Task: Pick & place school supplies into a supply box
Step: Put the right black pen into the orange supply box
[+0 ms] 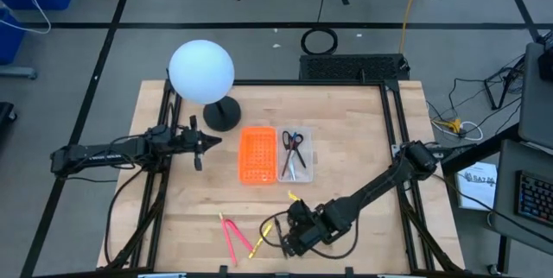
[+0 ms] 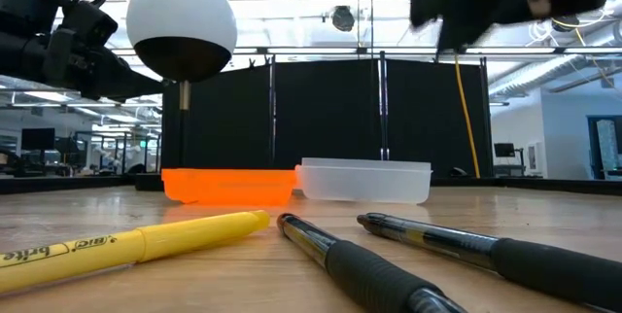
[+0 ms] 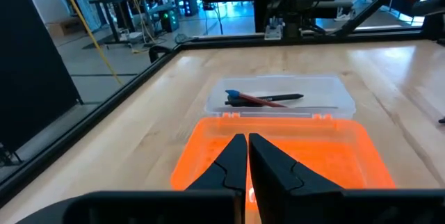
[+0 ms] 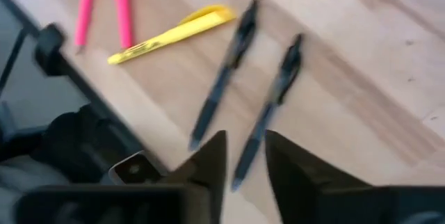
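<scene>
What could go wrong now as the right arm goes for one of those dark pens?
The two dark pens lie nearly parallel and close together under the right gripper, whose fingers are parted; it might catch both or knock one rolling. The yellow highlighter is beside them and could get nudged. The clear supply box touches the orange tray, so a drop could land in the wrong one.

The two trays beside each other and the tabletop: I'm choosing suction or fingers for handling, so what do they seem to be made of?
The supply box looks like clear, slightly frosted plastic; the background shows dimly through its wall. The orange tray looks like glossy translucent plastic, perforated all over in the high view. The table looks like pale wood, butcher-block style, with visible grain and strips, in a satin finish.
</scene>
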